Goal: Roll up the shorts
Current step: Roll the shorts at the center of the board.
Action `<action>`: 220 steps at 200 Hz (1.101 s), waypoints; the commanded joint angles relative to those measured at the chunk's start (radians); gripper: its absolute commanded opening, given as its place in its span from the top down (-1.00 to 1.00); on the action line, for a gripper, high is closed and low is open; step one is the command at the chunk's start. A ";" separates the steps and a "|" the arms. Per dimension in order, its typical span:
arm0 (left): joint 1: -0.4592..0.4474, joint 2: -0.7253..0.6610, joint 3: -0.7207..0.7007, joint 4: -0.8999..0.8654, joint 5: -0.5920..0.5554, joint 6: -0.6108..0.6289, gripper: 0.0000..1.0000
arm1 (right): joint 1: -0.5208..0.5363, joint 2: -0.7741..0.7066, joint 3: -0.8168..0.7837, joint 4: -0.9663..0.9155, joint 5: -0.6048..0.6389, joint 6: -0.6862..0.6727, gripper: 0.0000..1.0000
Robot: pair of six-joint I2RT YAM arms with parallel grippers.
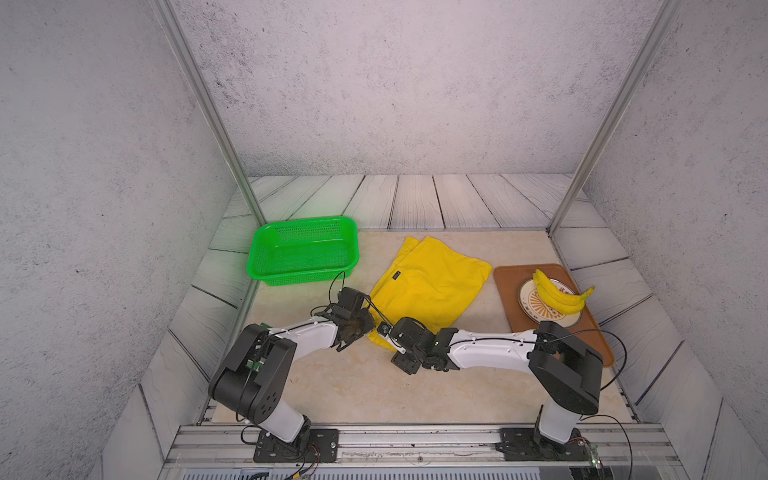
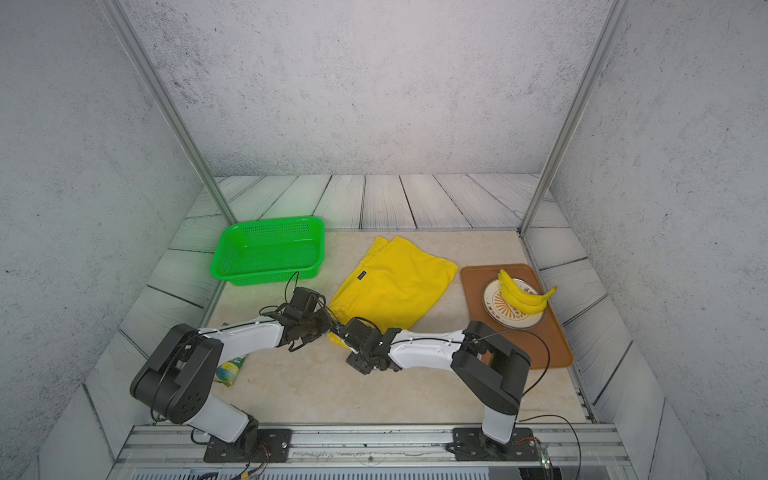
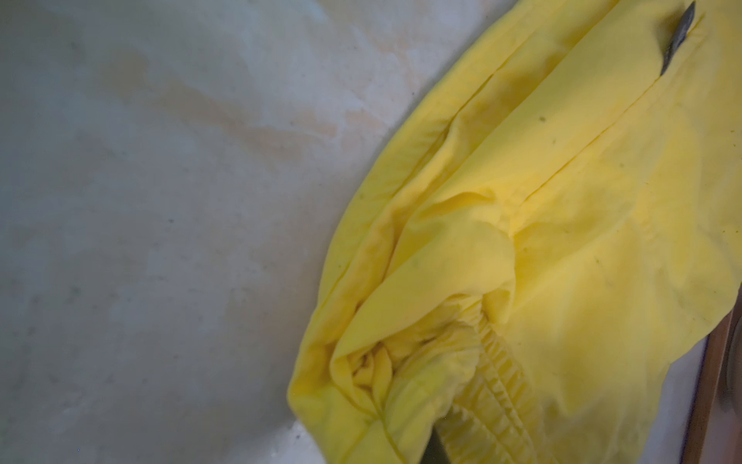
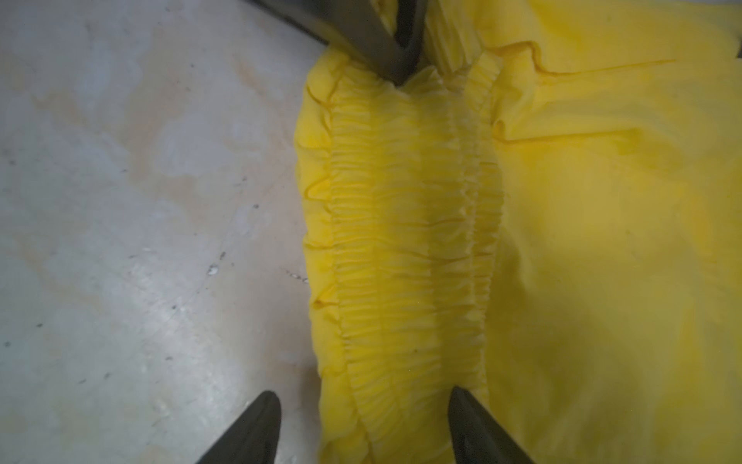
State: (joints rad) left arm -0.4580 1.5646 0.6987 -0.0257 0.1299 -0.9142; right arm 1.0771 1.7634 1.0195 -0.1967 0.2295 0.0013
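Observation:
The bright yellow shorts (image 1: pixel 432 286) (image 2: pixel 395 286) lie flat in the middle of the table, a small black label near their left edge. My left gripper (image 1: pixel 371 326) (image 3: pixel 409 442) is shut on the near-left corner of the shorts (image 3: pixel 522 241), where the fabric bunches into a fold at the elastic waistband. Its dark fingers (image 4: pixel 385 44) show in the right wrist view, pinching that band. My right gripper (image 1: pixel 385 336) (image 4: pixel 363 405) stands open right beside it, its fingertips (image 4: pixel 265 422) straddling the gathered waistband (image 4: pixel 413 241) without closing on it.
A green mesh basket (image 1: pixel 305 276) stands at the back left. To the right, a brown tray (image 1: pixel 507 291) holds a plate (image 1: pixel 520 297) with bananas (image 1: pixel 557 295). A small green-and-yellow object (image 2: pixel 228 370) lies under the left arm. Metal posts and walls frame the table.

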 commanded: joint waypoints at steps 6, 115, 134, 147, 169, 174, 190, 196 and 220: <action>0.010 0.042 -0.038 -0.082 -0.008 -0.011 1.00 | 0.003 0.047 0.016 0.042 0.139 -0.020 -0.41; 0.024 0.029 -0.042 -0.074 0.025 -0.033 1.00 | 0.025 0.164 0.018 0.041 0.116 -0.005 -0.02; 0.028 0.026 -0.038 -0.076 0.030 -0.040 1.00 | 0.019 0.175 0.035 0.016 0.068 -0.006 0.66; 0.034 0.019 -0.034 -0.089 0.032 -0.045 1.00 | 0.014 0.169 0.044 -0.002 0.012 0.002 0.91; 0.047 -0.012 -0.029 -0.109 0.031 -0.051 0.97 | -0.005 0.143 0.052 -0.029 -0.120 0.034 1.00; 0.050 -0.021 -0.028 -0.117 0.029 -0.053 0.85 | -0.012 0.136 0.054 -0.036 -0.154 0.040 1.00; 0.061 -0.056 -0.021 -0.148 0.016 -0.056 0.21 | -0.034 0.117 0.059 -0.054 -0.262 0.064 1.00; 0.063 -0.071 -0.016 -0.164 0.008 -0.054 0.06 | -0.043 0.110 0.060 -0.062 -0.303 0.076 1.00; 0.077 -0.139 0.006 -0.228 -0.026 -0.042 -0.29 | -0.083 0.085 0.049 -0.046 -0.459 0.131 1.00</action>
State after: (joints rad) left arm -0.3965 1.4902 0.6945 -0.1307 0.1448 -0.9615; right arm 1.0187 1.8565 1.0893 -0.1623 0.0402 0.0525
